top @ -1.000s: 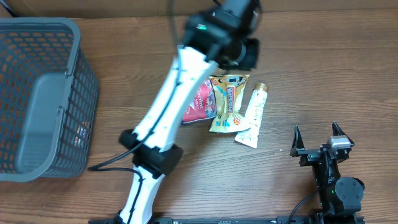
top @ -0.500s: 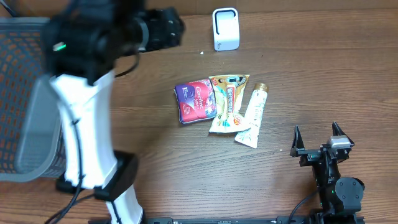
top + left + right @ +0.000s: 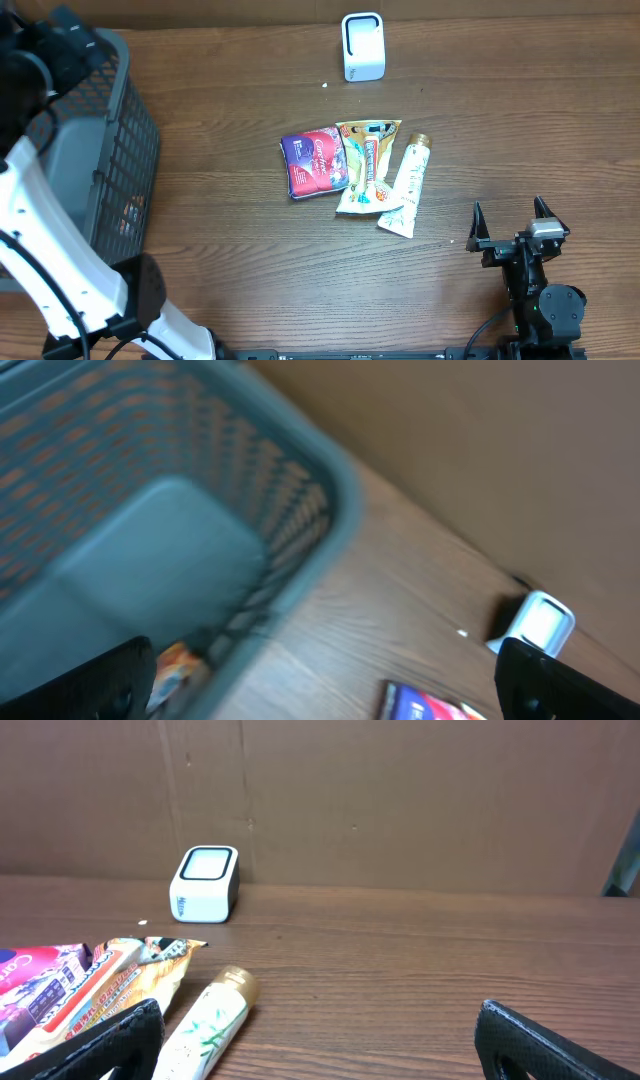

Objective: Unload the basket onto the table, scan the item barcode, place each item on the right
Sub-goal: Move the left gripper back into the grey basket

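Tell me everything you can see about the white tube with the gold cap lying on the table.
The white tube looks like soft plastic, with a shiny gold cap at one end and a flat crimped tail at the other. The right wrist view shows a green leafy print along its body. It lies flat on the wooden table, slightly slanted, with the cap pointing toward the far edge. One long side touches, perhaps overlaps, the yellow snack packet. Nothing grips it.

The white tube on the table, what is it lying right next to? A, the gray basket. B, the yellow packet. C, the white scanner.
B: the tube lies alongside the yellow packet; the scanner stands apart near the back edge, the basket far left.
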You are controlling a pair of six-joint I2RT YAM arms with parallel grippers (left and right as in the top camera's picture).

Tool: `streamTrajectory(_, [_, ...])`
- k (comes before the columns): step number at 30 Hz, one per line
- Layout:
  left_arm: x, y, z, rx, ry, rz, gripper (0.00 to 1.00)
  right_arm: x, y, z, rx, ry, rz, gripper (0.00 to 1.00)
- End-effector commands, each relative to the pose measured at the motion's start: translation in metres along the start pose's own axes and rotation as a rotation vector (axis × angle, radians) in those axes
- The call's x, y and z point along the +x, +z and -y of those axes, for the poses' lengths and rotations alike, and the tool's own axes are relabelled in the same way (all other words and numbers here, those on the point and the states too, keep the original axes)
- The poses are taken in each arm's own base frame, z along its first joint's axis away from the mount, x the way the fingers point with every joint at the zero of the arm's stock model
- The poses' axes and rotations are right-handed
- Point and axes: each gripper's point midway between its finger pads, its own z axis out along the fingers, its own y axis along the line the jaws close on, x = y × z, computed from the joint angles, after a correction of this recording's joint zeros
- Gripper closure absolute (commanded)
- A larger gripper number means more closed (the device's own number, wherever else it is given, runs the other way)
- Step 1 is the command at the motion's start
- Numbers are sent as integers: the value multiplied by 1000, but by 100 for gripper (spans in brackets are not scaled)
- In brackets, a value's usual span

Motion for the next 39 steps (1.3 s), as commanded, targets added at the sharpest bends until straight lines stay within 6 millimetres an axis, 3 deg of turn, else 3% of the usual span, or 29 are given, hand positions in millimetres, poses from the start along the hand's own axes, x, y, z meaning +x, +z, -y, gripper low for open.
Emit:
streamTrajectory(1, [2,15,-39,-60,-96,-66,0,2,0,2,11,-1,4,0])
streamTrajectory(6, [14,39,-104,-182,-234,-169,0,2,0,2,12,0,4,0])
streamTrajectory(10, [31,54,-135,-208,-328,-264,0,2,0,2,12,-1,3,0])
streamTrajectory(13, [59,73,-155,-251,-377,-384,0,2,0,2,12,0,4,0])
streamTrajectory(22, [120,129,-180,-292,-424,-571,1,2,0,2,12,0,4,0])
streamTrajectory(23, [124,134,-183,-294,-425,-580,5,2,0,2,12,0,4,0])
streamTrajectory(32, [152,159,-198,-324,-430,-621,25,2,0,2,12,0,4,0])
streamTrajectory(39, [189,180,-210,-338,-444,-680,28,2,0,2,12,0,3,0])
